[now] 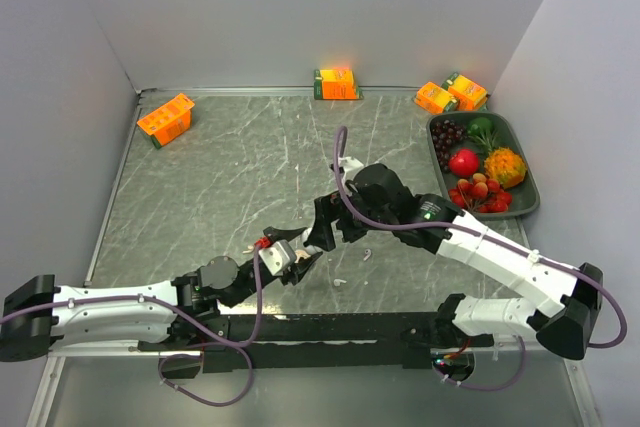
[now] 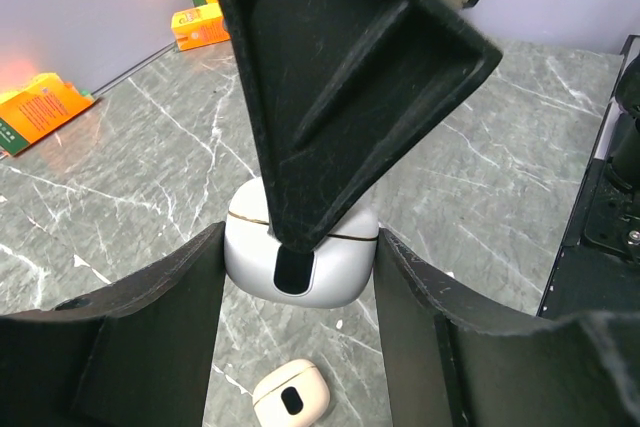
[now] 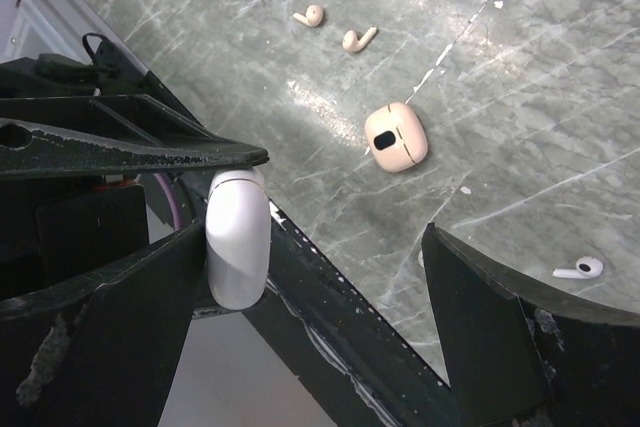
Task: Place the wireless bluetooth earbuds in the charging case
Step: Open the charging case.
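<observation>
orange box [image 1: 166, 119]: far left of the table [image 1: 220, 187], well away from my arms.
left gripper [image 2: 300, 269]: I read it as clamped; both fingers [image 2: 170, 327] press the sides of the white charging case [image 2: 335, 262], holding it above the table.
white charging case: lid seam is a thin line, looks closed; no bud in it that I can see.
right gripper [image 3: 315, 237]: spread wide, holding nothing. One finger [image 2: 330, 97] comes down from above and its tip touches the front of the white charging case. In the right wrist view the case sits at the inner edge of that finger.
beige case [image 3: 397, 137]: lying on the table, below and apart from both grippers, looks closed.
beige earbud A [image 3: 310, 16]: on the table beyond the beige case, untouched.
beige earbud B [image 3: 358, 39]: just beside A, also on the table, outside both pincers.
white earbud [image 3: 580, 269]: on the table near the outer edge of my right gripper's other finger, not between the fingers.
fruit tray [image 1: 530, 202]: far right, against the wall.
</observation>
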Action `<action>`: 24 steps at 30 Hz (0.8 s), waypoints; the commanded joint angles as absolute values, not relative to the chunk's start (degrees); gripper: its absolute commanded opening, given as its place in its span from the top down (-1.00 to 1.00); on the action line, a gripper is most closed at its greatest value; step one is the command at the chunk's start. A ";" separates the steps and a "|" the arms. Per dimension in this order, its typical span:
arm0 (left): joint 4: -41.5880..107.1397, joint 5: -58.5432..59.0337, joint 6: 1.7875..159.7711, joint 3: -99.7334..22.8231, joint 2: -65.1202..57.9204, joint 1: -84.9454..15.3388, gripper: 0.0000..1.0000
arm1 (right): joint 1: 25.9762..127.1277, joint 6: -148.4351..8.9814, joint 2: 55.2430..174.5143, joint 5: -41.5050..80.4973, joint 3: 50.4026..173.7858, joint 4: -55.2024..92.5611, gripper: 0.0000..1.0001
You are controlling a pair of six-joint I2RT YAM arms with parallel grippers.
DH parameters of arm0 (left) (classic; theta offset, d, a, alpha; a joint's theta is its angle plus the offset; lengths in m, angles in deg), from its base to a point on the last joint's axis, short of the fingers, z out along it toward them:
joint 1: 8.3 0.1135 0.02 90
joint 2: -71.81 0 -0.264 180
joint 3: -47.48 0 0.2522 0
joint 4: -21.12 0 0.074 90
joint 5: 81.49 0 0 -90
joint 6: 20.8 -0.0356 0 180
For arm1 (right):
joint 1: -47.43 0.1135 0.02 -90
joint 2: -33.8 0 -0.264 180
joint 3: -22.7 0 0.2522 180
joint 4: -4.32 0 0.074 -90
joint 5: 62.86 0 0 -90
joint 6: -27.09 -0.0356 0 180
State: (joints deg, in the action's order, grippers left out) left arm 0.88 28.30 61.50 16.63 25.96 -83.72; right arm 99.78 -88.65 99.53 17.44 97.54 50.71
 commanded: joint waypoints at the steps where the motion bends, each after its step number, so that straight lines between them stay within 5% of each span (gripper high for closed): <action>1: 0.34 29.60 61.64 16.13 27.33 -83.89 0.98 | 98.93 -88.22 96.73 20.63 99.39 51.75 -0.90; 24: -0.63 30.13 61.55 16.75 27.86 -83.80 0.98 | 97.87 -88.84 95.58 14.57 99.47 47.79 -0.99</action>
